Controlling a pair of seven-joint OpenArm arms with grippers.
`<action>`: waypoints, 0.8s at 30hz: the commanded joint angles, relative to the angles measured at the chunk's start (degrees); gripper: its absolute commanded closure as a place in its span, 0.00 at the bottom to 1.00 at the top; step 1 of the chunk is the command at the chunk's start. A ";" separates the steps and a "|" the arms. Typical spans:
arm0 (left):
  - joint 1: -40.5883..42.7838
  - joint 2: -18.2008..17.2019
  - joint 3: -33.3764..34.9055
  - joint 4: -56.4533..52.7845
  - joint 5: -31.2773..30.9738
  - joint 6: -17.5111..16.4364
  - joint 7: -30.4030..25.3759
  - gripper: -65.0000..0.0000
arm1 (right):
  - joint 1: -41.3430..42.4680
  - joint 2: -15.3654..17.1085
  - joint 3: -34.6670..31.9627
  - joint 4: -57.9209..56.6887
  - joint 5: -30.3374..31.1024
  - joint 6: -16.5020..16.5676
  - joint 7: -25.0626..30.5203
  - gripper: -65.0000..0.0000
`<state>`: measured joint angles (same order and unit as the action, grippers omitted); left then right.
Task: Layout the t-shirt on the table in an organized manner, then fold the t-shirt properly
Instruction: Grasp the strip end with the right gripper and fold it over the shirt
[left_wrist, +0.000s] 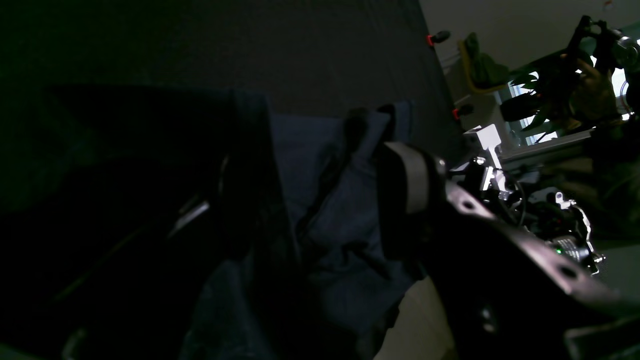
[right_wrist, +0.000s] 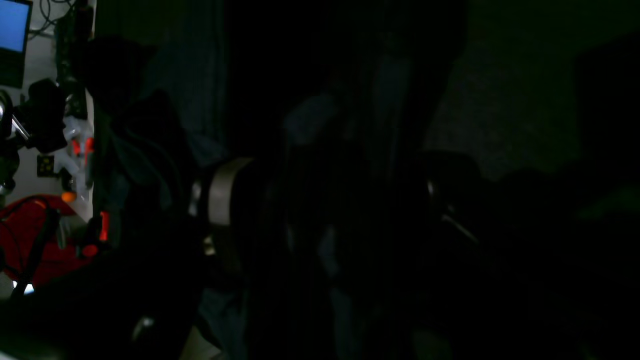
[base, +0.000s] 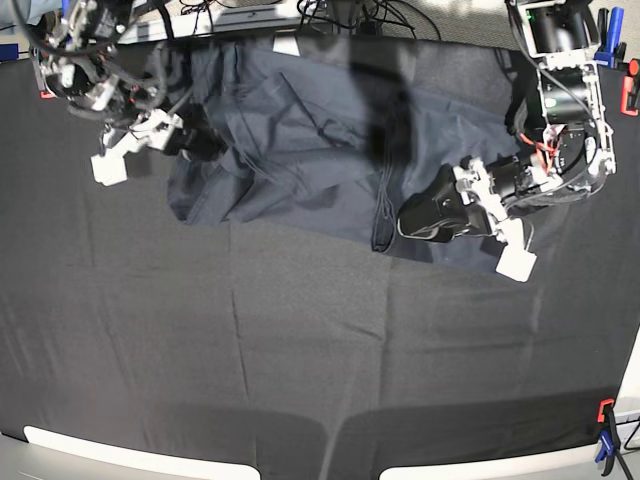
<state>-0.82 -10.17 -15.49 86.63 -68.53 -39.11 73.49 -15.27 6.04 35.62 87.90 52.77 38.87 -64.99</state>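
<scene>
The dark navy t-shirt (base: 300, 150) lies rumpled across the far part of the black table (base: 300, 350), with a raised fold running down its middle. My left gripper (base: 425, 218) hovers above the shirt's near right edge. In the left wrist view its fingers (left_wrist: 410, 180) stand wide apart, the gripper (left_wrist: 310, 200) open over bunched shirt cloth (left_wrist: 340, 225). My right gripper (base: 200, 140) sits at the shirt's left edge. The right wrist view is very dark, but it shows that gripper (right_wrist: 335, 200) open, with its fingers (right_wrist: 222, 192) spread over the cloth.
Red clamps (base: 605, 410) (base: 630, 95) hold the table cover at its right edge, and another red clamp (base: 45, 92) holds it at the left. The pale rim (base: 120, 445) shows along the near side. Cables and equipment (base: 300, 15) crowd the far edge.
</scene>
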 joint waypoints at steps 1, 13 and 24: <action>-1.07 -0.33 -0.17 1.03 -1.51 -0.35 -0.68 0.47 | -0.24 0.46 -0.50 0.85 1.64 1.13 0.07 0.40; -1.07 -0.33 -0.17 1.03 -1.51 -0.35 -0.68 0.47 | -1.57 0.46 -5.86 0.85 6.19 1.13 -0.09 0.40; -1.07 -0.33 -0.17 1.03 -1.51 -0.35 -0.68 0.47 | 0.26 0.44 -12.81 0.85 6.14 1.13 1.27 0.40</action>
<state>-0.82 -10.17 -15.49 86.65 -68.51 -39.11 73.52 -15.77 6.04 22.79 87.88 57.06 38.87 -64.55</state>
